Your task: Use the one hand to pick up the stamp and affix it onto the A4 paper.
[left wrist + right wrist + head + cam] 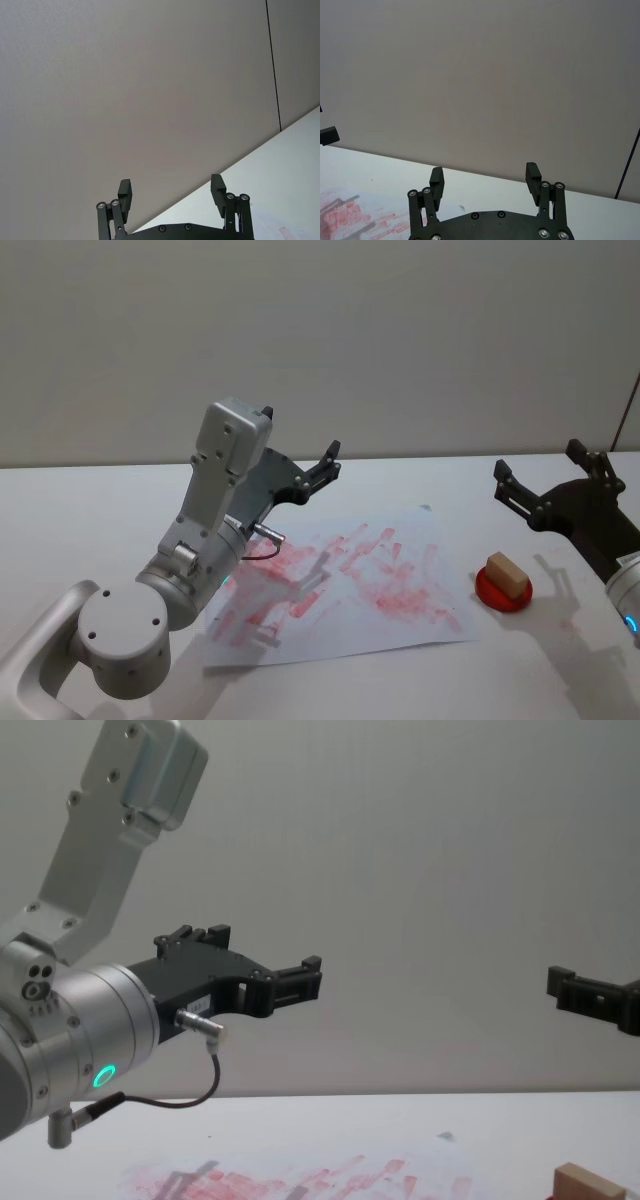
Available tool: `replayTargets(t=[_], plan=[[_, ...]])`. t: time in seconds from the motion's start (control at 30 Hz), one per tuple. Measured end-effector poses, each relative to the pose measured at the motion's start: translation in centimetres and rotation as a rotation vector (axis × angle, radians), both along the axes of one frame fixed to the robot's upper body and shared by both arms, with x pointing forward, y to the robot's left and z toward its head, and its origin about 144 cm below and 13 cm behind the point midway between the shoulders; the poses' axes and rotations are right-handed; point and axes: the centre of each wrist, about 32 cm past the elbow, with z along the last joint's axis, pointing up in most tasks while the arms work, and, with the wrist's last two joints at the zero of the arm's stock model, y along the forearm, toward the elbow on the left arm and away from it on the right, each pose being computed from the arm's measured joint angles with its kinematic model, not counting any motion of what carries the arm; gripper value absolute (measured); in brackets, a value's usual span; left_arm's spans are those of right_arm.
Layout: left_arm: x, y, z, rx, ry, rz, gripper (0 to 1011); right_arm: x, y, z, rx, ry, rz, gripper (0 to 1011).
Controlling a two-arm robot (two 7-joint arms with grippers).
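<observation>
We see the stamp (507, 574) as a small block of pale tan wood with squared edges and a flat top, one long side turned towards us. It sits on a round red pad (503, 592) that is a little wider than the block, so a red rim shows around its base. The pad rests on the white tabletop (100, 510), just beside the right edge of the A4 paper (350, 580) and not touching it. In the chest view only the top corner of the stamp (590, 1188) shows, at the bottom right.

The A4 paper lies flat on the tabletop in front of the robot, turned at a slant. Smudgy red and pink rectangular prints cover much of it, thickest in a band across the middle, while its margins are white. From the chest view we see the paper (300, 1182) edge-on, with its red marks in low streaks.

The right gripper (538, 462) hangs in the air above the tabletop, behind and a little to the right of the stamp, well apart from it. Its two black fingers are spread wide with nothing between them, as the right wrist view of this gripper (484, 174) confirms.

The left gripper (320, 472) is raised over the far left part of the paper and points towards the grey wall (400, 330). Its fingers are also spread and empty in the left wrist view (170, 186). A green ring glows on its wrist in the chest view.
</observation>
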Motion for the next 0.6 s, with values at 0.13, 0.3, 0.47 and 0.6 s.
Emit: replayTargets(t=[0.13, 0.3, 0.47, 0.6], plan=[[0.0, 0.0, 0.0, 0.0, 0.0, 0.0, 1001, 0.0, 0.0, 0.0, 0.0, 0.0, 0.0, 1001], [0.0, 0.0, 0.0, 0.0, 0.0, 0.0, 1001, 0.0, 0.0, 0.0, -0.001, 0.0, 0.0, 1001], [0.0, 0.0, 0.0, 0.0, 0.0, 0.0, 1001, 0.0, 0.0, 0.0, -0.001, 0.0, 0.0, 1001], [0.0, 0.0, 0.0, 0.0, 0.0, 0.0, 1001, 0.0, 0.0, -0.01, -0.001, 0.0, 0.0, 1001]])
